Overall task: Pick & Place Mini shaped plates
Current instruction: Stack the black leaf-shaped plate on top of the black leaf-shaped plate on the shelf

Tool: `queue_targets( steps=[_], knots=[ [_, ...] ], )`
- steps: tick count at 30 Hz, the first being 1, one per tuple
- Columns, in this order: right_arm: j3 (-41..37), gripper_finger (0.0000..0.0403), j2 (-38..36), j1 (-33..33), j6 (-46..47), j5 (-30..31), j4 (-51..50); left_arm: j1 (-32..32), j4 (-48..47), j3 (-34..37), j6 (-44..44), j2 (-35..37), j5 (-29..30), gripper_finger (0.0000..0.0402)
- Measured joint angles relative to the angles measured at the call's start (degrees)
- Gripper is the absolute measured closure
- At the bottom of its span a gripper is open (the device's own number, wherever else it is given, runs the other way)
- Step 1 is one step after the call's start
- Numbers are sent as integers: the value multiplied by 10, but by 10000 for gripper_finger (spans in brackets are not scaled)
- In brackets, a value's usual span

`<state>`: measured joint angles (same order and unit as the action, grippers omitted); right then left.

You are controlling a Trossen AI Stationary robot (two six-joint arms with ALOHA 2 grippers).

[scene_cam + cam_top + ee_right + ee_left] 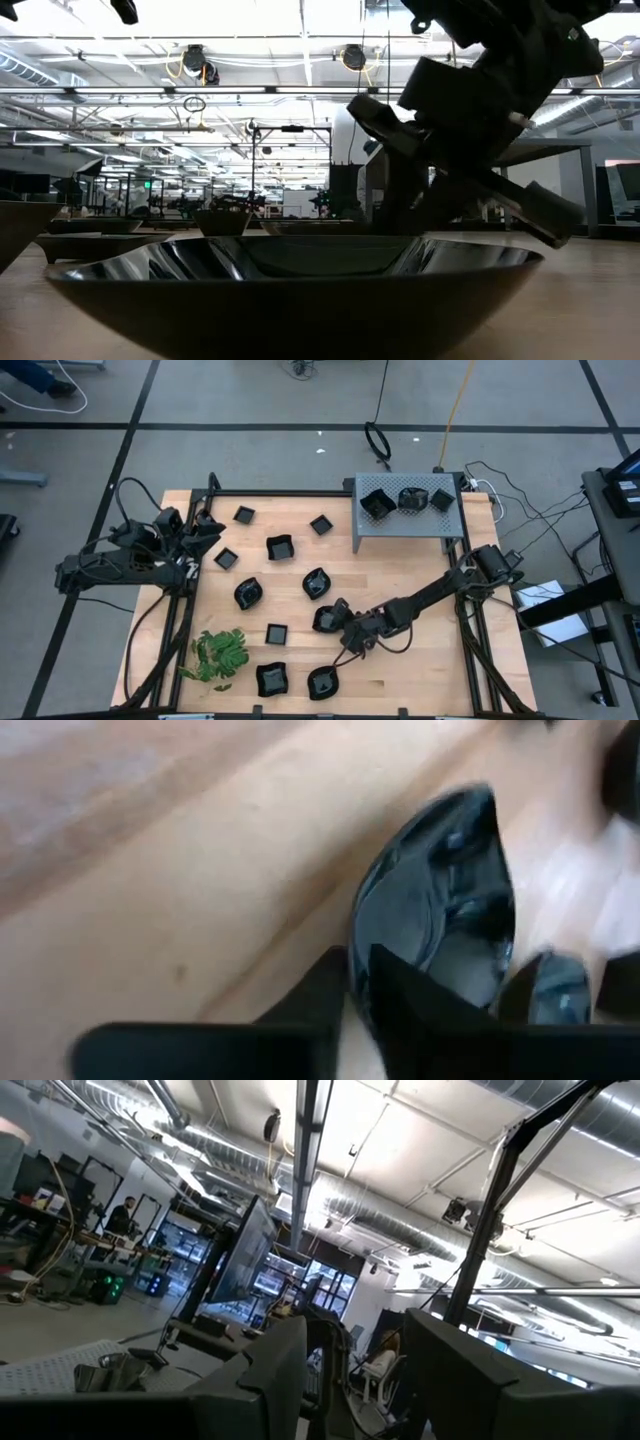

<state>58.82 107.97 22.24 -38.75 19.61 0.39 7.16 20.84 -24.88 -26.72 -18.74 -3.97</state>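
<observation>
The worktop carries a grey stand at its far edge with three plates on top, and other black plates scattered across the wood beside a green sprig. The right gripper reaches low over the middle, its fingers pinching the rim of one plate (still on the wood). The left gripper waits at the left edge; its fingers are partly spread.

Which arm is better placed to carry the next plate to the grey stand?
Right. Its claw is down at a black plate mid-table, fingers astride the rim in the wrist view. The left claw waits at the table's left edge, pointing inward and slightly up.
</observation>
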Motion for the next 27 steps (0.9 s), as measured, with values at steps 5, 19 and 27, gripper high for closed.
queue_targets(
  steps=[5, 19, 27],
  knots=[
    [-1, 397, -45, -1, 91, -1, -7, 0, 0, 0, 0, 0, 1, 229],
    [0, 402, -291, -39, 203, 199, -18, 0, 0, 0, -2, 0, 28, 229],
    [0, 402, -427, -159, 427, 343, -144, 0, 0, 0, -1, 0, 112, 229]
  ],
)
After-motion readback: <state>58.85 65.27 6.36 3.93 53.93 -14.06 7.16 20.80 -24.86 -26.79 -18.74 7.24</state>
